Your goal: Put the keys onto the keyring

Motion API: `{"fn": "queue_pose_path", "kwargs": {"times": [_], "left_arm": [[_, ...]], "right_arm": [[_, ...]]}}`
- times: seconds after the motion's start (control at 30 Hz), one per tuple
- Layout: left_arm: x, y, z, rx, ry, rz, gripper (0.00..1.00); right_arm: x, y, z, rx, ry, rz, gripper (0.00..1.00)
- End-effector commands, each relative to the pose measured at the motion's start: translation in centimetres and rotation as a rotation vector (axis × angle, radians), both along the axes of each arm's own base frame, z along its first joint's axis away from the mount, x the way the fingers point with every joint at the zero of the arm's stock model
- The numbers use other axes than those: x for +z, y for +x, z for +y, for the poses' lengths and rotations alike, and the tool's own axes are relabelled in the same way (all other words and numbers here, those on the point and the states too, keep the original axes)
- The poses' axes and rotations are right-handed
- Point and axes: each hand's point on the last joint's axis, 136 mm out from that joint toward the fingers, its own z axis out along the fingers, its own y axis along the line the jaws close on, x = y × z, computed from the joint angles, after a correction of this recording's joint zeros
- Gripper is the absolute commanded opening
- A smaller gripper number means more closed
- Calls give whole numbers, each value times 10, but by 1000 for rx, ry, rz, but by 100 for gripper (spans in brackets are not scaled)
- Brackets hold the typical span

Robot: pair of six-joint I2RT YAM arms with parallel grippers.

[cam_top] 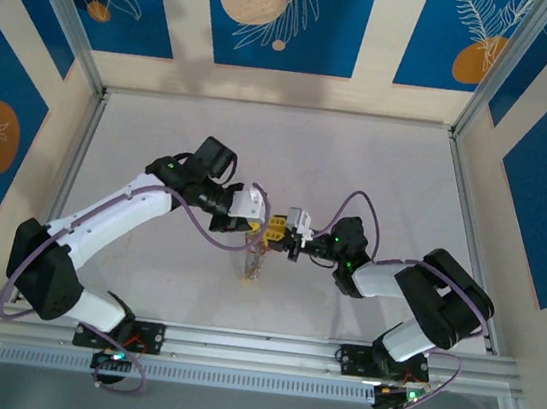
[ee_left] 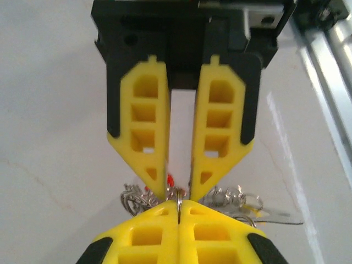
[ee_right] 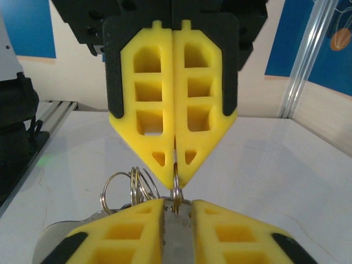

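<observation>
Near the desk's [cam_top: 379, 168] middle, the right pincer [ee_right: 175, 212] and left pincer [ee_left: 178, 193] meet tip to tip, the left pinching the keyring [ee_left: 179, 202] between its closed fingers, the right opening. Keys [cam_top: 251, 265] dangle beneath. Behind the pale, bare surface stand blue leaf-patterned walls [cam_top: 279, 9].

Bright, even light throughout, with soft shadows on the counter [cam_top: 359, 165]. The left wrist view is hazy and blurred, the right fairly sharp.

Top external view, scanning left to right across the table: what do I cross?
Left arm → left tool → keys and keyring hanging just below where the tools meet → right tool → right arm.
</observation>
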Motion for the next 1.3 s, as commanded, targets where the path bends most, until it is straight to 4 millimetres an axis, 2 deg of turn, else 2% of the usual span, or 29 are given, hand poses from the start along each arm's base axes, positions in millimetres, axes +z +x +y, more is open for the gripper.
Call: {"fn": "queue_pose_path", "kwargs": {"times": [0.0, 0.17, 0.37, 0.6, 0.97, 1.17, 1.27], "left_arm": [[-2, -2, 13, -12, 183, -65, 0], [-2, -2, 19, -21, 341, -103, 0], [1, -3, 18, -38, 442, -120, 0], [7, -3, 7, -32, 407, -119, 0], [6, -8, -5, -45, 336, -87, 0], [4, -8, -9, -42, 309, -71, 0], [0, -10, -8, -47, 313, -56, 0]], "right_arm": [[6, 7, 2, -36, -38, -46, 27], [3, 6, 1, -35, -59, -39, 29], [5, 3, 7, -10, -44, -27, 29], [9, 0, 13, 26, -5, -12, 24], [14, 3, 17, 23, 41, 12, 24], [15, 3, 18, 31, 57, 29, 16], [15, 2, 18, 30, 64, 28, 1]]}}
